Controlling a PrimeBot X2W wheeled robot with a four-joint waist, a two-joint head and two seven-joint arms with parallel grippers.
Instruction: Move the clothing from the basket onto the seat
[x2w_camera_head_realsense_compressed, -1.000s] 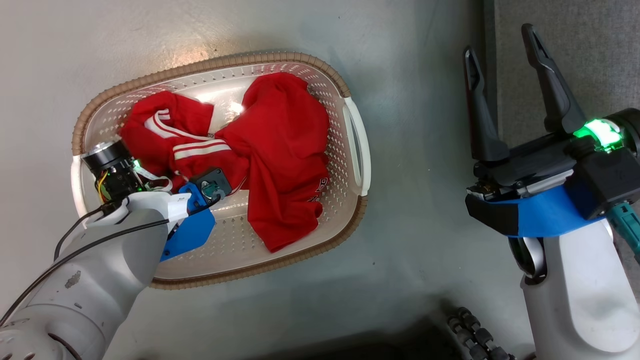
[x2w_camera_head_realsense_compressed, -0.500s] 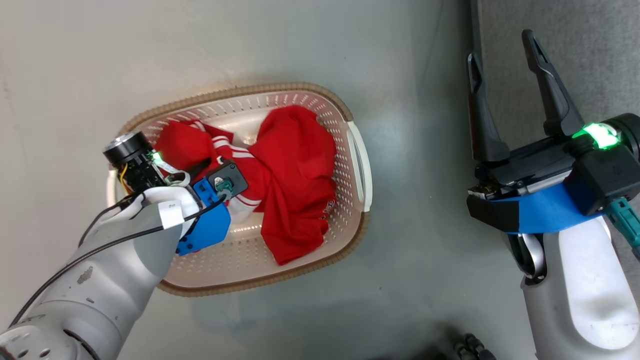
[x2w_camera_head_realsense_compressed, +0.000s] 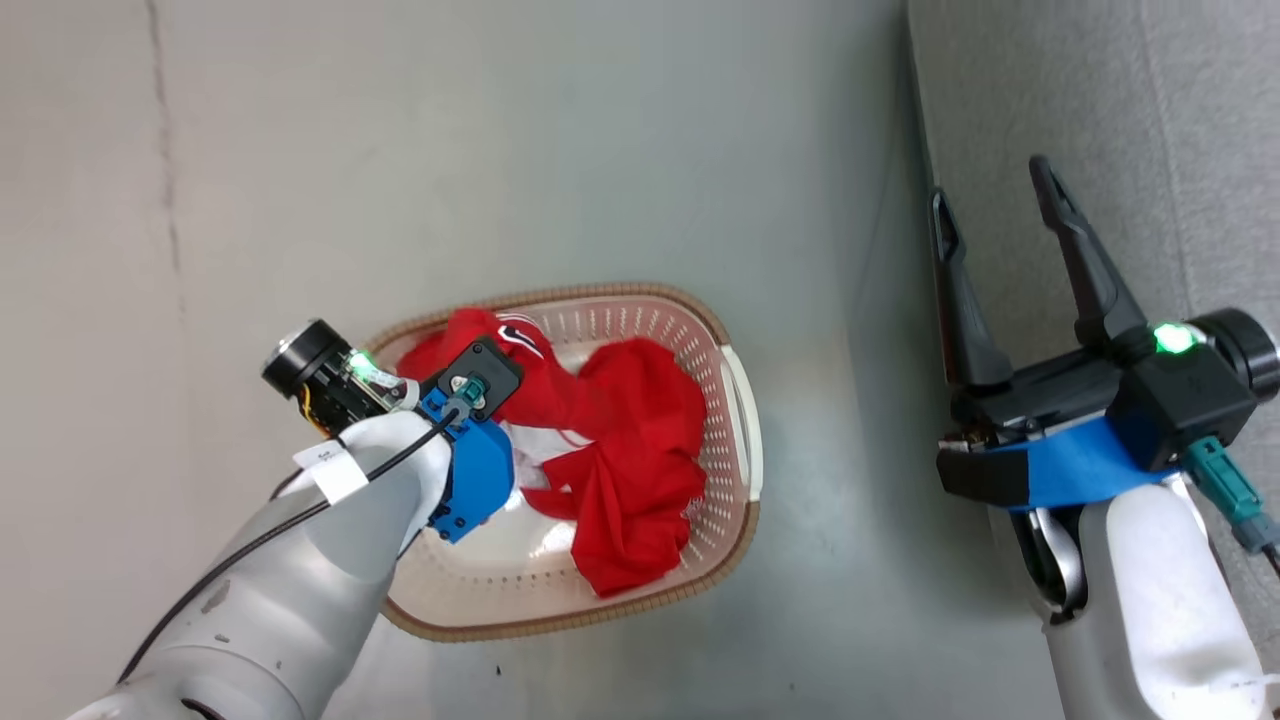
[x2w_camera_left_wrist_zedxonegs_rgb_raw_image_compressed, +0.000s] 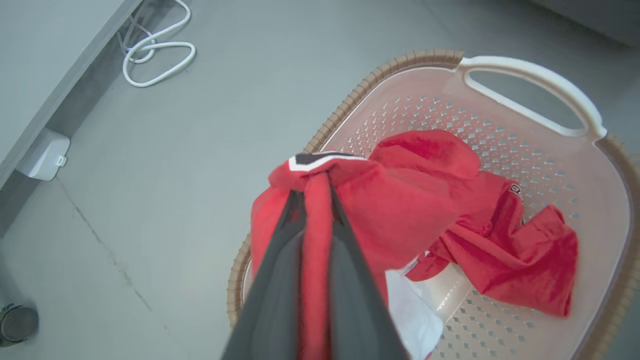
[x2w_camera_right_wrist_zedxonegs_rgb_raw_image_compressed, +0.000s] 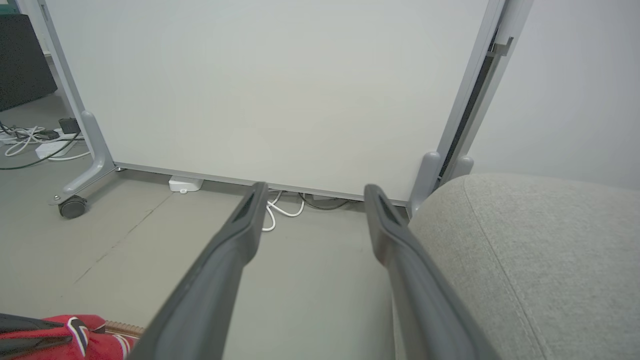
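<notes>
Left end effector (x2w_camera_left_wrist_zedxonegs_rgb_raw_image_compressed: 315, 195) pinching bunched red clothing (x2w_camera_left_wrist_zedxonegs_rgb_raw_image_compressed: 425, 200), white lining showing, over basket (x2w_camera_left_wrist_zedxonegs_rgb_raw_image_compressed: 395, 62); right end effector (x2w_camera_head_realsense_compressed: 990, 185) spread wide.

Honestly, not much to read here. There's a scrap of white lettering (x2w_camera_left_wrist_zedxonegs_rgb_raw_image_compressed: 515, 190) on the red clothing (x2w_camera_left_wrist_zedxonegs_rgb_raw_image_compressed: 430, 200), at about 3 o'clock on the heap in the left wrist view, but it's folded over and I can't make out a letter. In the head view, there's a small white sticker (x2w_camera_head_realsense_compressed: 331, 472) on the left forearm (x2w_camera_head_realsense_compressed: 340, 550), roughly 9 o'clock from the basket (x2w_camera_head_realsense_compressed: 752, 430). The print is too tiny to read.
</notes>
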